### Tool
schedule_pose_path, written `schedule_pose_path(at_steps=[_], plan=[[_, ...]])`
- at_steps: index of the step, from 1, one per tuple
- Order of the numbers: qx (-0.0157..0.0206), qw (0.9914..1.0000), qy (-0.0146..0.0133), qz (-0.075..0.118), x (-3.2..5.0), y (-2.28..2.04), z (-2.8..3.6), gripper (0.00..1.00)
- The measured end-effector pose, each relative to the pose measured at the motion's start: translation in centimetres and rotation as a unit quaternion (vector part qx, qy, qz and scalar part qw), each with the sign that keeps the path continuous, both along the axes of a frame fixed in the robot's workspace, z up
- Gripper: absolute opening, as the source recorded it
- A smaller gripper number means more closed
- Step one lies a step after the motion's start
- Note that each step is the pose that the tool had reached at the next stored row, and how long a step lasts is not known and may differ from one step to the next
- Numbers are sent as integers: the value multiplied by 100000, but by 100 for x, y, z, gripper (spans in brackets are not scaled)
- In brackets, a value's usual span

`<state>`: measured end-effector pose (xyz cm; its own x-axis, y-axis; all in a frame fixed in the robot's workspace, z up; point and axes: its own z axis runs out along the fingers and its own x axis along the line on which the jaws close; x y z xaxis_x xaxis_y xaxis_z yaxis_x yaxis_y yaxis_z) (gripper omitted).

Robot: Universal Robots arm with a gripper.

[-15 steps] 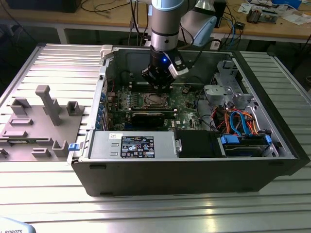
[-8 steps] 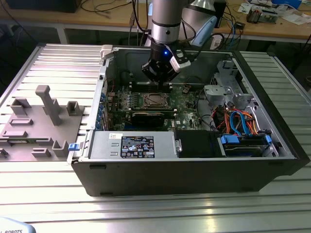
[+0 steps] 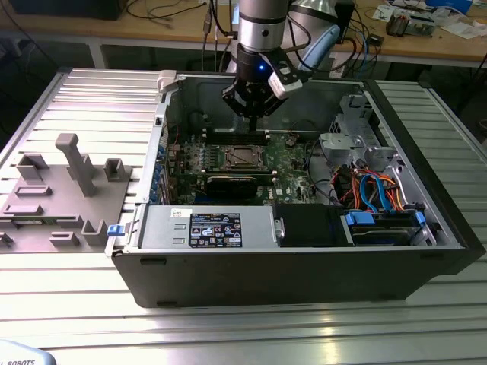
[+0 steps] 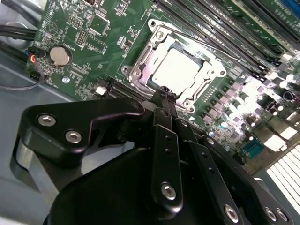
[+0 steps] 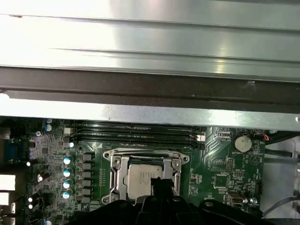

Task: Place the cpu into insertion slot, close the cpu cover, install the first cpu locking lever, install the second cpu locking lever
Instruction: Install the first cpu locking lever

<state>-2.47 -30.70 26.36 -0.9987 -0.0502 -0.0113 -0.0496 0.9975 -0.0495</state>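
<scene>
Right under the gripper (image 4: 161, 93) lies the cpu (image 4: 176, 70), already sitting flat in the insertion slot (image 4: 140, 75) (cover frame down around it). Fingers (image 4: 165, 140) are pressed together, holding nothing, tips at the slot's near edge.

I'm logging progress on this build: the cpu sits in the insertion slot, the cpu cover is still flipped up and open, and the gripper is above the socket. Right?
Not quite. The cpu cover is down, framing the cpu in the insertion slot, not flipped up; both wrist views show this. The rest holds: the gripper is above the socket in the exterior view.
</scene>
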Motion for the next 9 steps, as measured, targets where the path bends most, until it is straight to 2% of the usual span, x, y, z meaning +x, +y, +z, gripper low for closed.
schedule_pose_path(at_steps=[5,9], plan=[[-131,100000,4,0,0,0,84,11],[-182,100000,4,-3,0,0,126,11]])
